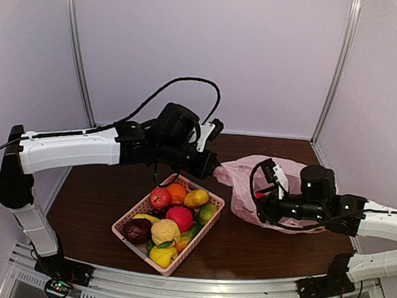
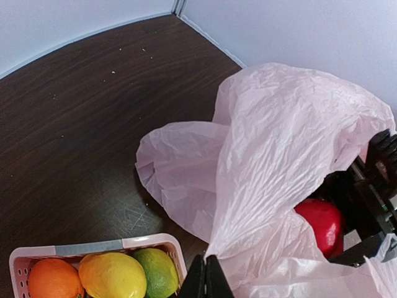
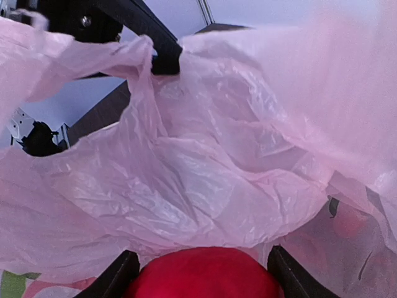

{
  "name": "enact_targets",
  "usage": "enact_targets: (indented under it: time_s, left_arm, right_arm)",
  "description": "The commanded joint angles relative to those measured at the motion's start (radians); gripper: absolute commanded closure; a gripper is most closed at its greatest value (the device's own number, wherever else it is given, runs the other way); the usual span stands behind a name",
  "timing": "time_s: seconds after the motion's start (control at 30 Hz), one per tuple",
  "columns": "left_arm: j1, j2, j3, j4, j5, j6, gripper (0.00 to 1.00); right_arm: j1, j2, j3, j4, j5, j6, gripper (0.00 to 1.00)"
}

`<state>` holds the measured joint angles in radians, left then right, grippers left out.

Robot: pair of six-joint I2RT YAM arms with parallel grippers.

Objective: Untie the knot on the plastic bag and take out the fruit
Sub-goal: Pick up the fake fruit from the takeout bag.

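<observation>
Bag (image 1: pixel 241 176) is held up beside the fruit-filled basket (image 1: pixel 129 216). My left claw (image 2: pixel 206 280) is pressed together on its rim; my right claw (image 3: pixel 203 268), inside, pinches a red apple (image 2: pixel 321 223), film crowding its camera.

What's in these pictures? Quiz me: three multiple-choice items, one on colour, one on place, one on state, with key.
1. The basket is: A pink; B blue; C green.
2. The red fruit between the right fingers lies: A in the basket; B inside the plastic bag; C on the floor.
3. The left fingers are: A open above the basket; B shut on the plastic bag's edge; C shut on a spoon.
Key: A, its rim shows pink; B, pink film surrounds it; B, they pinch the film.
</observation>
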<state>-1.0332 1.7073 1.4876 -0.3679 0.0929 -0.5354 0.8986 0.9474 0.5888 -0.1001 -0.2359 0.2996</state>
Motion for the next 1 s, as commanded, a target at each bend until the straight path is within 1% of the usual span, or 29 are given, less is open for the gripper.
enact_targets:
  time_s: [0.0,0.1,0.23,0.27,0.43,0.5,0.67,0.83,0.9,0.97]
  left_arm:
    - [0.004,0.016,0.012,0.047,0.017,0.025,1.00]
    - [0.005,0.009,0.001,0.047,0.014,0.031,1.00]
    - [0.004,-0.029,-0.048,0.060,0.008,0.040,1.00]
    - [0.005,-0.041,-0.065,0.068,0.007,0.041,1.00]
    - [0.005,-0.064,-0.115,0.070,0.000,0.039,1.00]
    - [0.004,-0.064,-0.125,0.077,0.000,0.034,1.00]
    - [0.005,-0.051,-0.112,0.112,0.009,0.029,1.00]
    - [0.005,-0.008,-0.070,0.145,0.014,0.035,1.00]
    - [0.004,0.014,-0.062,0.190,0.019,0.034,1.00]
    - [0.006,0.049,-0.044,0.240,0.025,0.031,1.00]
  right_arm:
    - [0.005,-0.036,0.044,0.094,0.015,0.039,0.49]
    - [0.005,-0.035,0.076,0.050,0.128,0.033,0.50]
    - [0.000,-0.039,0.120,-0.058,0.295,0.002,0.50]
    - [-0.003,-0.043,0.129,-0.066,0.302,-0.004,0.50]
    - [-0.007,-0.067,0.157,-0.029,0.242,0.013,0.49]
    - [-0.007,-0.067,0.163,0.006,0.186,0.036,0.49]
    - [-0.007,-0.072,0.157,0.095,0.103,0.080,0.49]
    - [-0.006,-0.123,0.142,0.097,0.124,0.082,0.49]
    - [-0.007,-0.149,0.139,0.095,0.154,0.080,0.48]
    - [-0.007,-0.166,0.148,0.057,0.181,0.079,0.49]
